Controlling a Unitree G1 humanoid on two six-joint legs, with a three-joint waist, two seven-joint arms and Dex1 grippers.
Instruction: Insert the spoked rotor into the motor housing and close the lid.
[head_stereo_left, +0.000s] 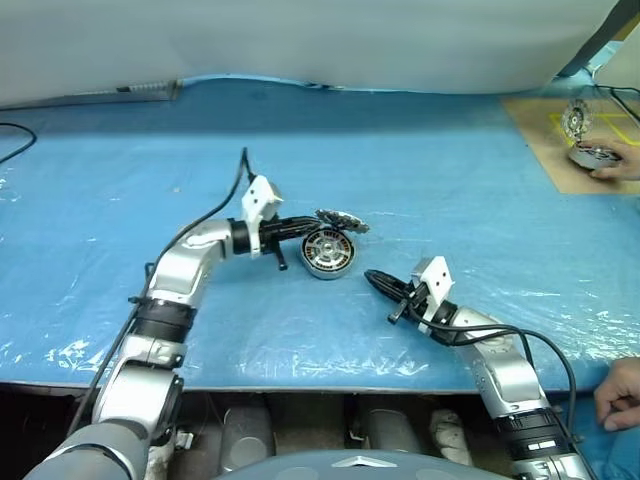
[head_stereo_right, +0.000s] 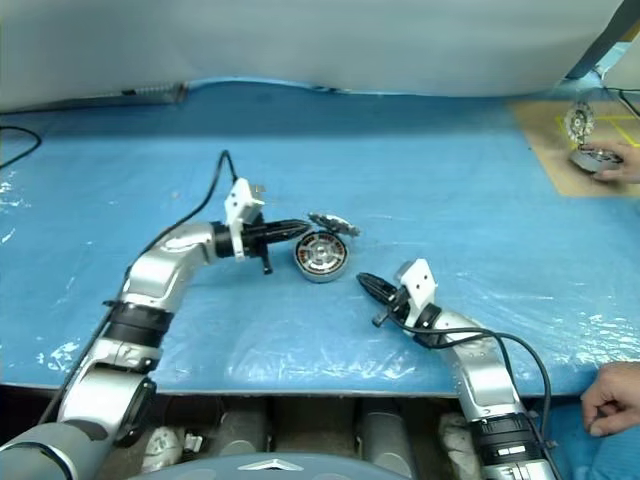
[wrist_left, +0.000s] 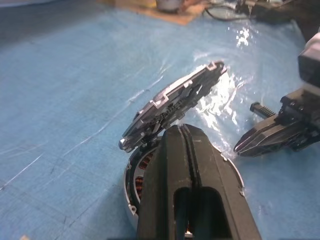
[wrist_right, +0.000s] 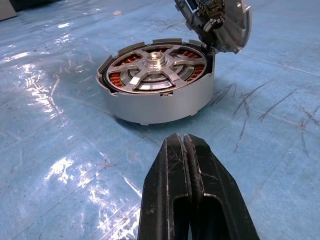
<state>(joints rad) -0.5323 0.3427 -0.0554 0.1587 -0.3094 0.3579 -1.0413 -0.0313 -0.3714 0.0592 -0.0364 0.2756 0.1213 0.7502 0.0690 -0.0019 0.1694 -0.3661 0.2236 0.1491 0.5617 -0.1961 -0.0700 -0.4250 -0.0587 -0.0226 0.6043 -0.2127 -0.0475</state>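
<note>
The motor housing (head_stereo_left: 328, 252) sits on the blue sheet at mid-table, its copper windings showing under the silver spoked rotor (wrist_right: 155, 67), which lies inside it. The jagged-edged lid (head_stereo_left: 342, 220) stands tilted, one edge on the housing's far rim and the other raised (wrist_left: 175, 102). My left gripper (head_stereo_left: 308, 229) is shut with nothing in it, pointing level over the housing with its tip right at the lid's lower edge; I cannot tell whether they touch. On the near right side of the housing and a short way off, my right gripper (head_stereo_left: 372, 277) is shut and empty, aimed at it (wrist_right: 182, 142).
At the far right a person's hand (head_stereo_left: 615, 165) holds another motor part (head_stereo_left: 592, 155) on a brown board (head_stereo_left: 545, 135). A second hand (head_stereo_left: 620, 392) rests beyond the table's front right edge. Black cables trail from both wrists.
</note>
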